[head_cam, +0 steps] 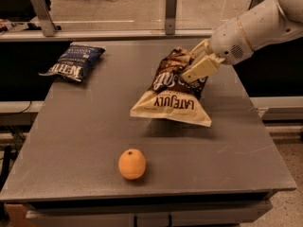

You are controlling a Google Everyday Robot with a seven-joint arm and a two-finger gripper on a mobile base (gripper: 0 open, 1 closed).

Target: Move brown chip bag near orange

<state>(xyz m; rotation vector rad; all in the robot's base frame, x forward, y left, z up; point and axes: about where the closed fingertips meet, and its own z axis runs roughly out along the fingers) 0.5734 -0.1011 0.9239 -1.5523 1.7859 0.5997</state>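
Brown chip bag (173, 91) held in the air over the middle-right of the table (227, 155), apparently clear of the surface, with its shadow (182, 129) on the top just beneath it. The dark crumpled end is uppermost and toward the far right. The cream end with the "LATE JULY" lettering hangs lowest, facing near and slightly left. The long axis thus slopes down from the far-right grip point to the near-left free end.

The gripper (193, 64) sits at the bag's upper right, its cream fingers (201, 69) clamped on the dark upper part of the bag. The white arm (255, 25) reaches in from the far right corner.

The orange (132, 164) rests on the table near the front edge, to the left of and nearer than the bag, and well apart from it. The bag's hanging end already points roughly that way. Judged from this layout, the remaining travel is toward the near left, followed by a descent. The low cream end would be the first part to reach the table or the fruit, so it should be set down beside the orange, not on it.

A blue Kettle bag (73, 63) lies flat at the far left, well apart from the likely path
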